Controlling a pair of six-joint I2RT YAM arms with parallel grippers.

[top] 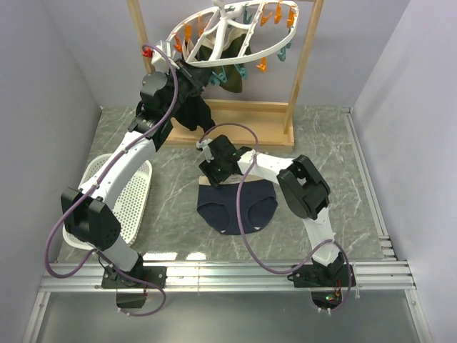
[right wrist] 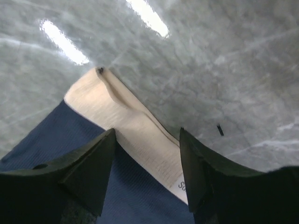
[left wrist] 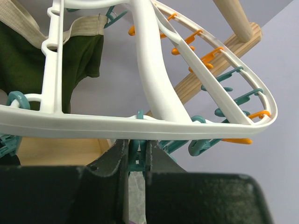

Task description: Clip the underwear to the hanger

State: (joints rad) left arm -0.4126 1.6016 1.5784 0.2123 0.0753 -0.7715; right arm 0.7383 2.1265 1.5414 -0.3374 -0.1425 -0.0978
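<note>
One underwear (top: 218, 209), one hanger (left wrist: 93, 123)

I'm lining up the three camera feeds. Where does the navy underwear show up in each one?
Top view: underwear lies flat mid-table, under the right gripper.
Left wrist: not in it; only the hanger and an olive garment.
Right wrist: lower left, beige waistband between the open fingers.
Shared landmark: the grey marbled table, in top and right wrist views.
</note>
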